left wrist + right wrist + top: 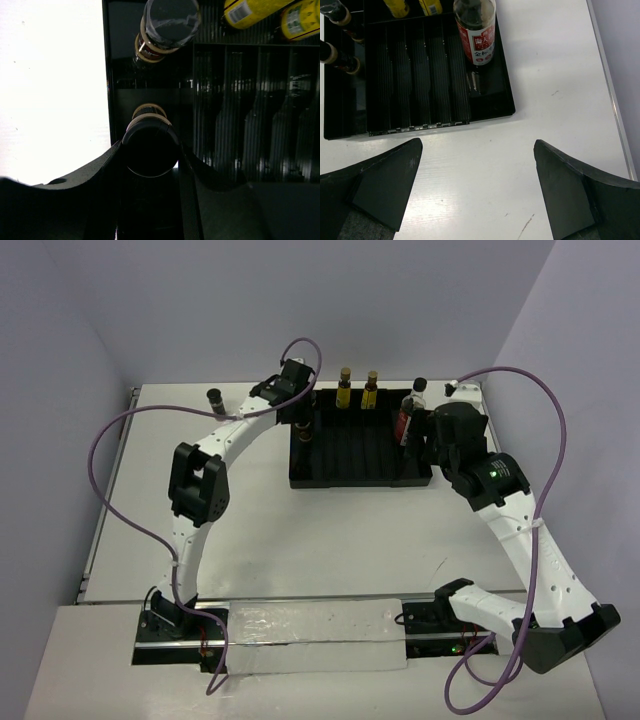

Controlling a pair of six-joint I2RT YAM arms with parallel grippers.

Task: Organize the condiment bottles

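bottle (150,145), seemingly gripped, beside tray wall (106,60)

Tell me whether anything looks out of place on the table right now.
One short dark bottle stands alone on the white table, left of the black tray, while the other bottles in view stand inside it. Nothing looks spilled or tipped.

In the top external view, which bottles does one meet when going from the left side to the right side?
Lone dark bottle → second dark bottle → first yellow bottle → second yellow bottle → red-labelled bottle.
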